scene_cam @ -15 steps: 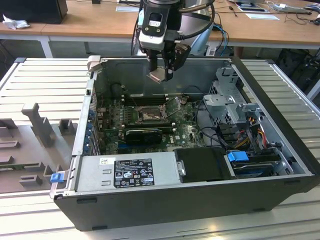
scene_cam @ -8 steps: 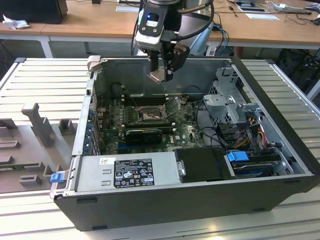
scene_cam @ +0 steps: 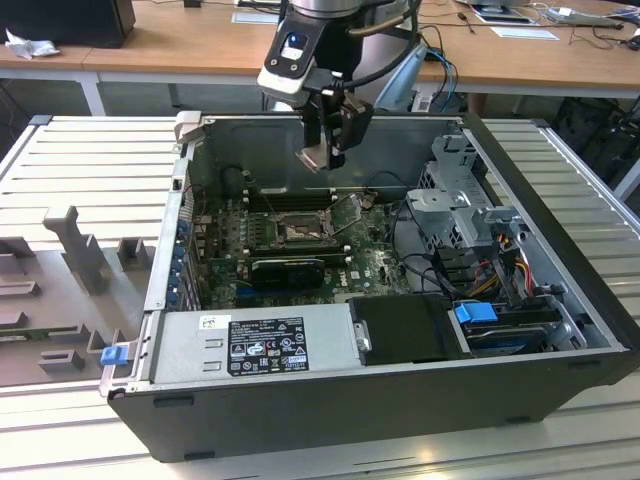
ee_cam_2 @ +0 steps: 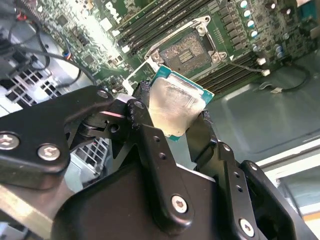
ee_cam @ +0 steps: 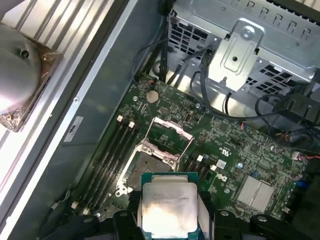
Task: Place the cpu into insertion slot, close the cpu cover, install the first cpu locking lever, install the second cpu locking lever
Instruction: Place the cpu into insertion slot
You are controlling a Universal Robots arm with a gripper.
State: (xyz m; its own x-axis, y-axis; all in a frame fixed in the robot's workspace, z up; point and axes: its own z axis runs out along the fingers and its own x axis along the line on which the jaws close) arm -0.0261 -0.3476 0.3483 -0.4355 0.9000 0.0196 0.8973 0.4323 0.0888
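Right, the arm reaches down over the open computer case [scene_cam: 400, 405], its gripper [scene_cam: 320, 152] hanging almost straight down above the green motherboard [ee_cam: 227, 145], black fingers [ee_cam_2: 150, 140] pinching the cpu [ee_cam_2: 176, 102] by two opposite edges. The chip is a flat square with a dull silver-grey lid, smeared and glossy, rimmed in teal-green board, and it is held in the air above the insertion slot [ee_cam: 145, 167], not seated. Below, the slot's brownish pin field lies bare inside its dark metal rim, and the cpu cover [ee_cam: 172, 131], a thin silvery frame, stands tipped up along one side.
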